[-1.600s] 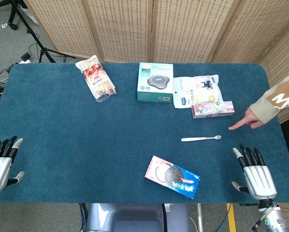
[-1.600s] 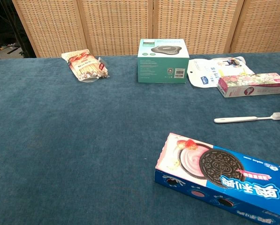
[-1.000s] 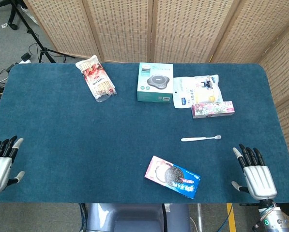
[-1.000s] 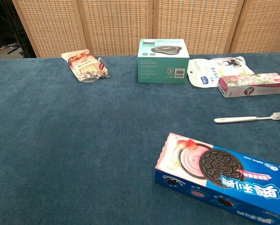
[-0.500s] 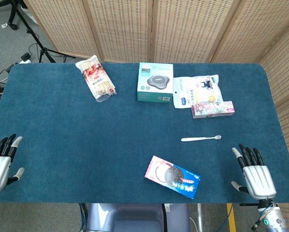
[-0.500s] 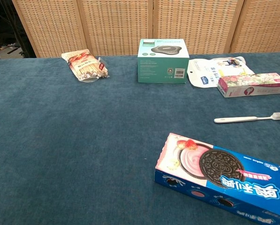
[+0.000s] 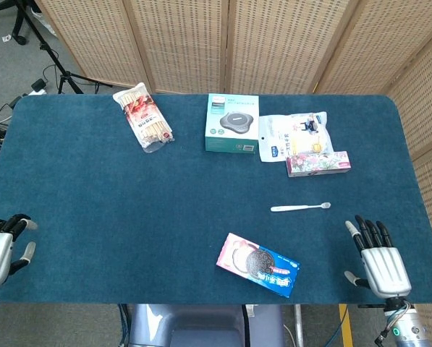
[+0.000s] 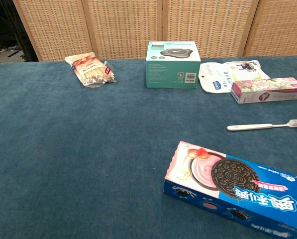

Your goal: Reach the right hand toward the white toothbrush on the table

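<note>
The white toothbrush [image 7: 300, 207] lies flat on the blue table, right of centre, its head pointing right; the chest view shows the toothbrush [image 8: 262, 126] at the right. My right hand [image 7: 376, 260] hovers at the table's near right corner, fingers spread, holding nothing, well short of the brush. My left hand [image 7: 0, 249] sits at the near left edge with its fingers curled inward and nothing in them. Neither hand appears in the chest view.
A cookie box [image 7: 258, 264] lies near the front, left of my right hand. Behind the brush are a pink toothpaste box [image 7: 318, 163], a white pouch [image 7: 293, 132] and a teal box [image 7: 232, 123]. A snack packet [image 7: 143, 117] lies at the back left.
A person's pointing hand at the right edge has withdrawn from view. My left hand has curled its fingers and stayed at about the same place in the frame. My right hand has barely moved.
</note>
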Controlling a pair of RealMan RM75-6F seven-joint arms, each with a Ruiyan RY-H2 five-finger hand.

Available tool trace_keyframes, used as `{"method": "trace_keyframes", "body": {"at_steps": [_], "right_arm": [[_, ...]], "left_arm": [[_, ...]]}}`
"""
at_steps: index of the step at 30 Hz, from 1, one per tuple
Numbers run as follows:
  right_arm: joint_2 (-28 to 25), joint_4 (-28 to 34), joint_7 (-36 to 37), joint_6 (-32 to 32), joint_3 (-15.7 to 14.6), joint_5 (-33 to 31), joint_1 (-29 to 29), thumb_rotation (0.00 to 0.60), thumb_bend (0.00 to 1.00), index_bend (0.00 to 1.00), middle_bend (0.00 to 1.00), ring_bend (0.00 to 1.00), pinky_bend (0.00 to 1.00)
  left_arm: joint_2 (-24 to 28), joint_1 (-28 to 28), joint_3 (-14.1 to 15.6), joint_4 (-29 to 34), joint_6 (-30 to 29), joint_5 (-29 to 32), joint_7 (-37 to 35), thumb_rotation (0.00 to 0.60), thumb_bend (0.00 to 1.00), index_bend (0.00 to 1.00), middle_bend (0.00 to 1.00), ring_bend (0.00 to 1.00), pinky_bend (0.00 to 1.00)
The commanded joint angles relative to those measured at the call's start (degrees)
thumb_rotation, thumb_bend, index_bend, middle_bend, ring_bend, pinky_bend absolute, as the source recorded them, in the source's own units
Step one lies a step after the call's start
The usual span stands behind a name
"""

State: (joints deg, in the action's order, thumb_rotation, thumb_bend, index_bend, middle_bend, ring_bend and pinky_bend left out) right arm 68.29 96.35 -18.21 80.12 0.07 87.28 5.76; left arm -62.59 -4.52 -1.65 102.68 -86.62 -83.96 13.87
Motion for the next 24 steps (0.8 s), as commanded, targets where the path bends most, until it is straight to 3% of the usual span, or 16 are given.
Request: {"method": "trace_keyframes", "body": {"at_steps": [1, 10, 13, 15, 17, 19, 21, 24], "right_arm": [[0.09, -0.09, -0.14, -0.26, 0.09, -0.32, 0.1, 0.6, 0.0, 0.0, 0.0, 0.0, 0.0], [0.24, 0.23, -2.31, -1.78, 1.02, -3.36, 0.65, 0.6, 0.0, 0.0, 0.01, 0.0, 0.0], [0.08, 0.91, -4.62, -2.18, 2.15, -4.49, 1.49, 0.6, 0.05, 0.0, 0.18, 0.09, 0.01], [0.34, 1.06, -6.71, -2.01, 3.05, -4.36, 2.33, 0.6, 0.2, 0.0, 0.39, 0.31, 0.15], [0.75, 1.32, -9.34, -2.5, 3.99, -4.52, 3.55, 0.6, 0.39, 0.0, 0.54, 0.47, 0.34], [0.93, 2.07, -11.76, -3.77, 4.67, -5.21, 4.82, 0.6, 0.58, 0.0, 0.64, 0.58, 0.45], [1.0, 3.19, -13.87, -5.75, 5.22, -6.66, 6.16, 0.6, 0.72, 0.0, 0.68, 0.64, 0.5], [0.69, 5.32, -17.56, -8.79, 5.89, -9.91, 7.94, 0.6, 0.78, 0.0, 0.69, 0.65, 0.51]], "left_arm": [[0.36, 0.01, 0.21, -0.32, 0.19, -0.64, -1.13, 0.6, 0.3, 0.0, 0.0, 0.01, 0.03], [0.26, -0.16, 0.34, -1.81, -0.16, -2.88, -3.79, 0.6, 0.23, 0.0, 0.0, 0.0, 0.0], [0.17, -0.16, 0.34, -1.75, -0.06, -2.9, -3.78, 0.6, 0.23, 0.0, 0.0, 0.0, 0.0], [0.09, -0.14, 0.31, -1.75, -0.13, -2.98, -3.69, 0.6, 0.23, 0.0, 0.0, 0.0, 0.0], [-0.07, -0.13, 0.29, -1.8, -0.32, -3.32, -3.82, 0.6, 0.23, 0.0, 0.0, 0.0, 0.0], [-0.12, -0.09, 0.31, -1.86, -0.41, -3.51, -3.94, 0.6, 0.23, 0.0, 0.0, 0.0, 0.0], [-0.13, -0.06, 0.27, -1.92, -0.48, -3.53, -4.05, 0.6, 0.24, 0.0, 0.0, 0.0, 0.0], [-0.07, -0.03, 0.16, -1.94, -0.5, -3.39, -4.24, 0.6, 0.24, 0.0, 0.0, 0.0, 0.0]]}}
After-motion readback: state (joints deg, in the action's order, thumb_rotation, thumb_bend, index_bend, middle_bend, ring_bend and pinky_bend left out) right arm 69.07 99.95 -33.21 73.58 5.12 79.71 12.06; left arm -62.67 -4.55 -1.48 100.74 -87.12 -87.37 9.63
